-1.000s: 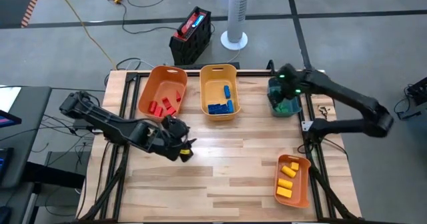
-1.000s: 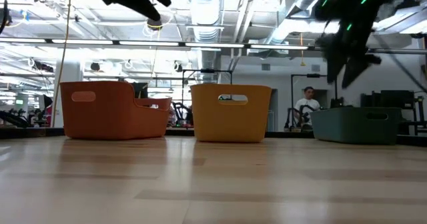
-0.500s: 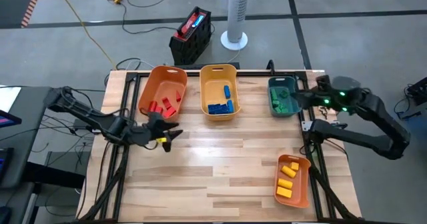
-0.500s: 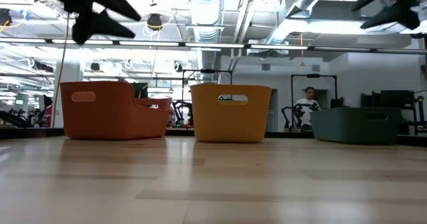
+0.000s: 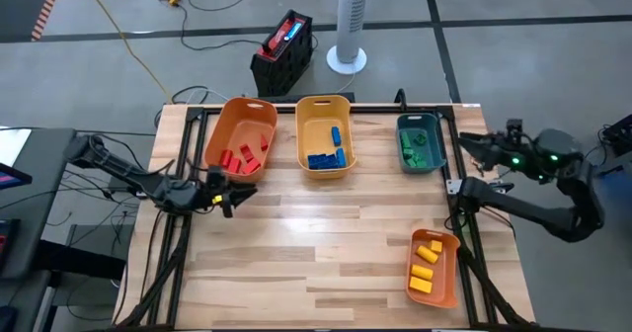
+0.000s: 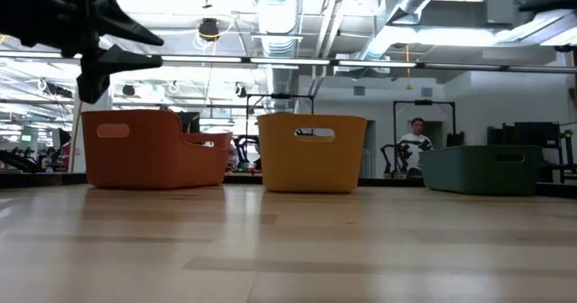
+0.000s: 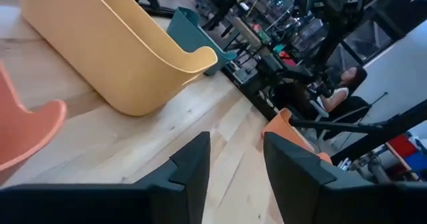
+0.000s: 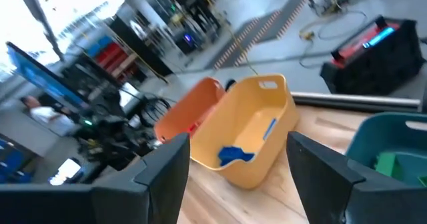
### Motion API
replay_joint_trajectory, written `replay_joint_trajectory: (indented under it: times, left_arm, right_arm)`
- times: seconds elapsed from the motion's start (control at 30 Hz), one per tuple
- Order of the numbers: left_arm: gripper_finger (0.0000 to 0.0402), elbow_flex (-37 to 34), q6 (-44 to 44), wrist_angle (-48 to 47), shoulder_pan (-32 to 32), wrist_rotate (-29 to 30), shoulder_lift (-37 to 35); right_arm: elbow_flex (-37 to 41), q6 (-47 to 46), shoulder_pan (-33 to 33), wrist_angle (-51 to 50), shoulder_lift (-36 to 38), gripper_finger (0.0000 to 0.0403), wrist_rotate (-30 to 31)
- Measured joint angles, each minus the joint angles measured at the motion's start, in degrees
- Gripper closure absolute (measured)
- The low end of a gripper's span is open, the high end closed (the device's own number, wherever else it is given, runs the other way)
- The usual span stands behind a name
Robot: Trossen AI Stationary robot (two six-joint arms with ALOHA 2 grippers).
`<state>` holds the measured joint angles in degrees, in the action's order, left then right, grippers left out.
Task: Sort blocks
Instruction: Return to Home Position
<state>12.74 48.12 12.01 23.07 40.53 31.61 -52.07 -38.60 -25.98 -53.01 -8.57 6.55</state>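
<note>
Left pincer (image 7: pixel 235 147): dark, angular, seemingly parted

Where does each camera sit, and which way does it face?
High: above the table, looking down at a slant; left arm and right arm show.
Low: at tabletop height, looking level past the yellow bin; left jaws show top left.
Left wrist: on the left arm, looking forward between its open jaws.
Right wrist: on the right arm, likewise between its open jaws.
Both wrist views share the yellow bin.
</note>
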Motion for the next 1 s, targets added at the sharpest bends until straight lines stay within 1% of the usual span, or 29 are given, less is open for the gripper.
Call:
replay_joint_trajectory:
  times: [0.23,0.37,0.47,0.53,0.63,0.73,0.83,1.0]
  left_arm:
    - [0.0301,-3.8,0.1,-0.7,-1.2,0.1,-6.0]
    - [0.0321,-6.0,0.9,-0.9,-2.6,0.2,-9.7]
    - [0.0336,-7.1,0.8,-0.9,-3.2,-0.1,-12.3]
    - [0.0345,-8.1,0.8,-1.0,-3.3,-0.7,-13.9]
    - [0.0361,-9.4,0.1,-1.1,-3.3,-1.5,-16.3]
    - [0.0380,-10.1,-2.0,-0.8,-3.3,-2.2,-17.9]
    - [0.0397,-10.9,-3.4,-0.8,-3.3,-2.8,-19.1]
    - [0.0401,-12.0,-3.9,-1.8,-3.3,-2.8,-19.9]
  right_arm:
    - [0.0,-1.2,-0.4,-0.1,7.8,0.0143,0.0]
    - [-1.2,-1.5,-2.3,-3.2,8.2,0.0143,-0.1]
    - [-1.1,-1.5,-3.6,-3.5,8.3,0.0143,-1.1]
    - [-0.9,-0.9,-4.6,-5.4,8.3,0.0143,-3.6]
    - [-0.6,-0.6,-6.3,-4.8,8.3,0.0143,-7.0]
    - [1.0,-0.6,-8.8,-2.5,8.3,0.0143,-10.2]
    - [4.1,-0.8,-11.8,1.7,8.3,0.0143,-13.9]
    - [9.8,-1.8,-15.9,6.5,8.3,0.0143,-20.0]
